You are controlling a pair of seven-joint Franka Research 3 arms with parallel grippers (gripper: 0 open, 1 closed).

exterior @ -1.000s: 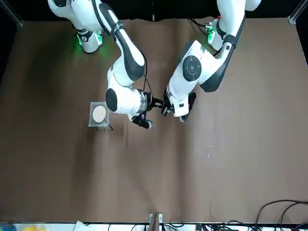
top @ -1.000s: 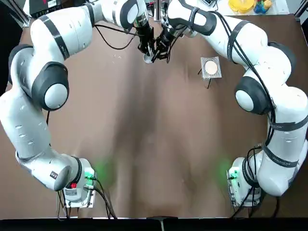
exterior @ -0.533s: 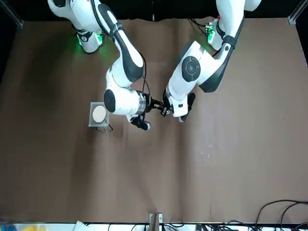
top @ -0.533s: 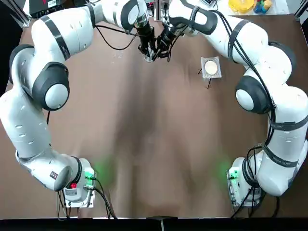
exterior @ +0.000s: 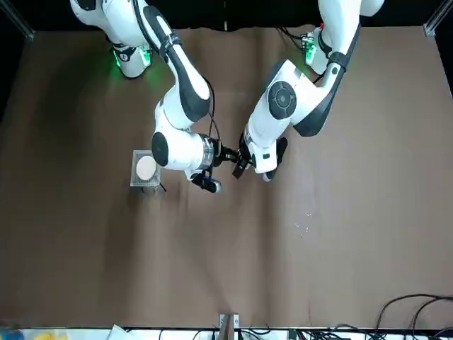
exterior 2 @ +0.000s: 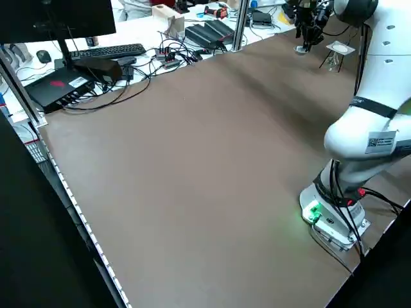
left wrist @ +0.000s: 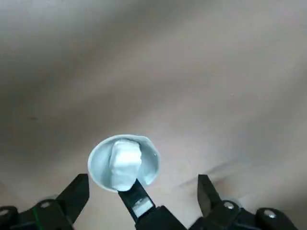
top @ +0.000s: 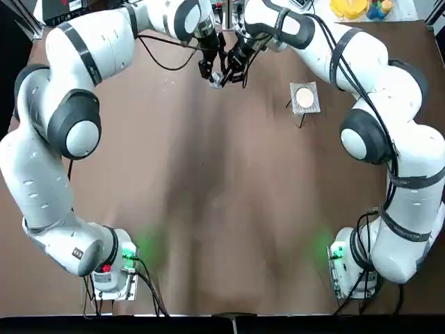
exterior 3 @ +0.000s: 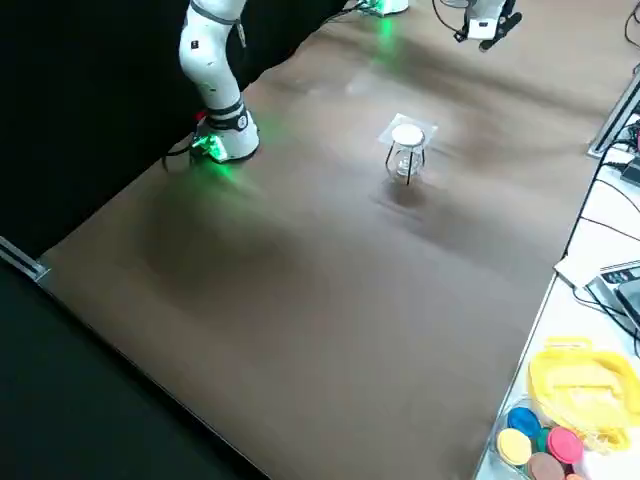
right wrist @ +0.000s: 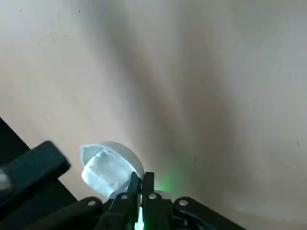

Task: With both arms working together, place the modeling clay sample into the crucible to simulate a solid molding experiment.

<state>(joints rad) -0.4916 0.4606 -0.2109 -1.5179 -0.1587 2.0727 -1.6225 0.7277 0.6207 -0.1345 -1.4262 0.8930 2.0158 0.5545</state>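
Left wrist view is showing the modeling clay sample [left wrist: 125,163] sitting inside the crucible [left wrist: 98,165], so the drop-in step is looking done to me. The right gripper [right wrist: 142,177] is pinching the crucible's wall above the table [top: 229,181], while the left gripper [left wrist: 143,179] is hanging wide open beside it, holding nothing. Next move is probably calling for backing the left one away, then carrying the cup level toward the square pad [top: 295,89].

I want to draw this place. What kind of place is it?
Probably a robotics lab: a robot arm on a big table, with a computer monitor and a keyboard behind.
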